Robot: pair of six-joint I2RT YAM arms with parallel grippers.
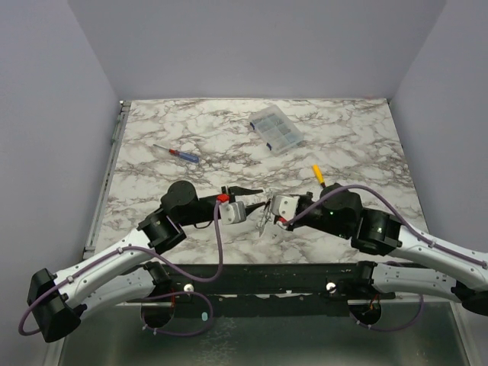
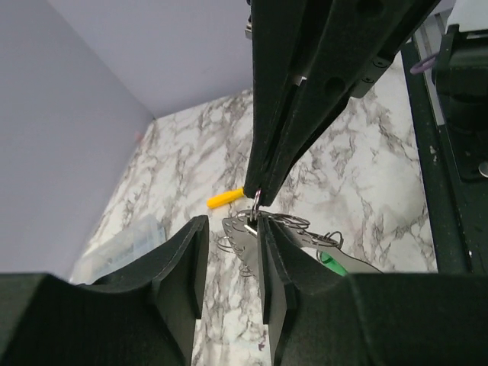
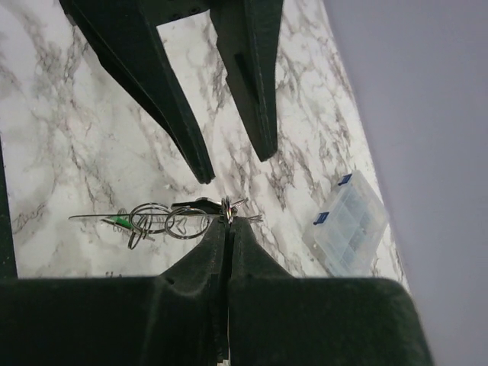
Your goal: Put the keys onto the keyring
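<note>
My right gripper [image 3: 227, 223] is shut on a small split keyring [image 3: 227, 207]. It holds the ring well above the marble table [image 1: 343, 145]. A cluster of silvery keys and wire rings [image 3: 162, 221], with a green tag [image 3: 118, 222], hangs from it. The cluster also shows in the top view [image 1: 263, 221]. My left gripper [image 2: 230, 227] is open and faces the right gripper [image 1: 270, 207] tip to tip. One flat silvery key [image 2: 242, 235] lies between the left fingers, close to the right-hand finger [image 2: 268, 263]. I cannot tell whether they touch.
A clear plastic parts box [image 1: 276, 130] stands at the back middle. A red and blue screwdriver [image 1: 177, 153] lies at the back left. A yellow-handled screwdriver [image 1: 318, 174] lies just behind the right gripper and also shows in the left wrist view [image 2: 225, 199].
</note>
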